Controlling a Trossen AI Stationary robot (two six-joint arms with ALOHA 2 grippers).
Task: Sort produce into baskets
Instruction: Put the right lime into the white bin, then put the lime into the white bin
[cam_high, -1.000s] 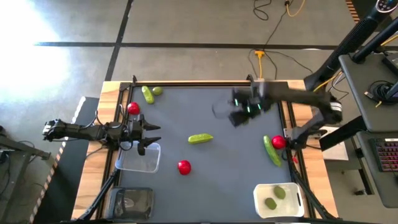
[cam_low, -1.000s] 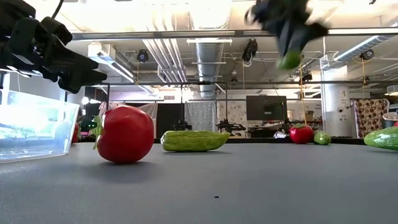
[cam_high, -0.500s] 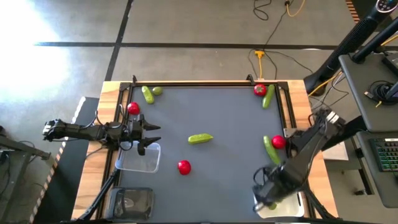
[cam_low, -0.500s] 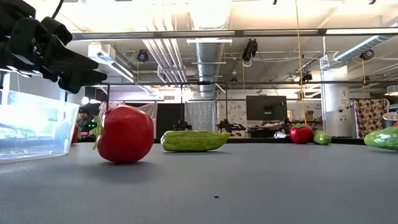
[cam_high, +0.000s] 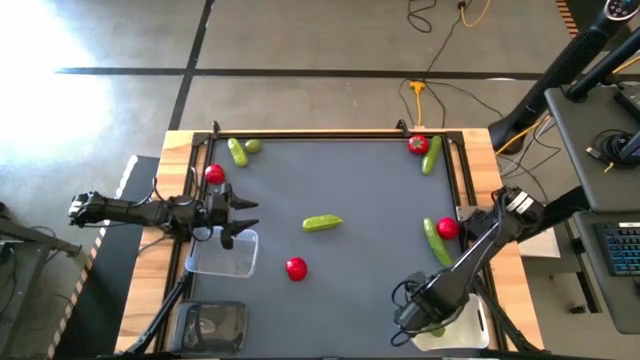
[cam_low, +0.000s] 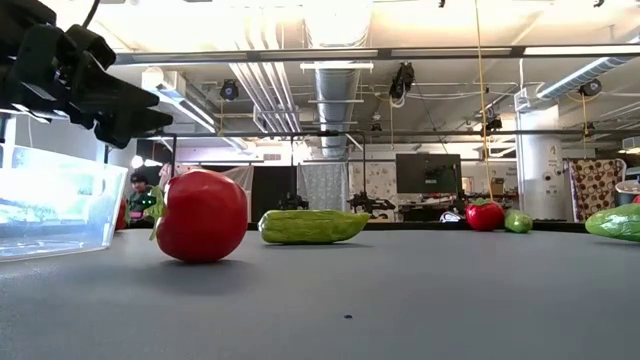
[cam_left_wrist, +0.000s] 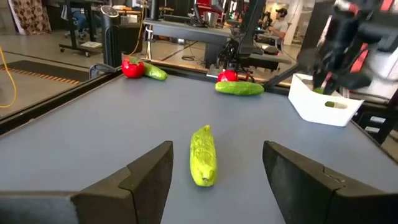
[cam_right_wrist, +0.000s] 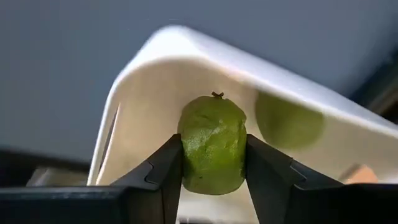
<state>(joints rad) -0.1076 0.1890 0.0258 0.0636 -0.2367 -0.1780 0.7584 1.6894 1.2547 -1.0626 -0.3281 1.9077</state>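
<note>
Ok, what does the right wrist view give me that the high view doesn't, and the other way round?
Only the right wrist view shows the right gripper with its jaws shut on a lime, held over the white basket, with another lime already inside.

Only the high view shows the layout: the left gripper waiting at the clear basket, the dark basket, a cucumber and tomato mid-table, more produce along the edges.

Both show the white basket, though the right arm covers part of it from above.
</note>
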